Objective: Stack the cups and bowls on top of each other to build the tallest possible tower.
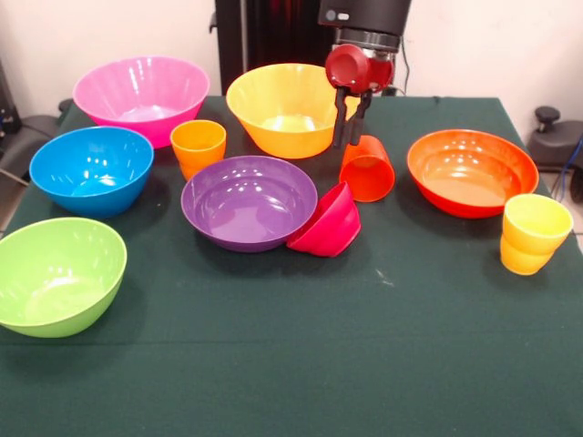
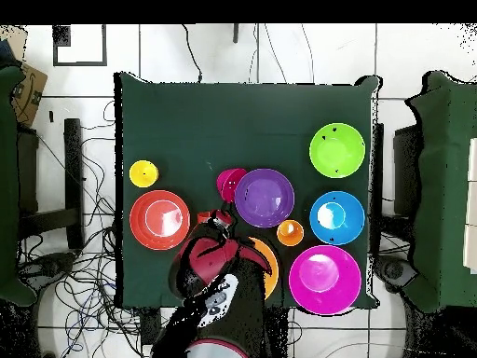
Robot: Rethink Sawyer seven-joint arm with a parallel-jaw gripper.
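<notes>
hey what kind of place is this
Probably a robotics lab: a robot arm works over a green-clothed table, loose cables trail across the tiled floor, and bright plastic bowls serve as test props.

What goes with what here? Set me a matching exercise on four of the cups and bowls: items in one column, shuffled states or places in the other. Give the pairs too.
Things:
1. red-orange cup
2. magenta bowl
3. yellow cup
4. green bowl

States or places:
A. tipped up, leaning on the purple bowl
B. upright, beside the orange-red bowl
C. tilted, just below the hand
D. upright, next to the blue bowl

Pairs: 1-C, 2-A, 3-B, 4-D.
</notes>
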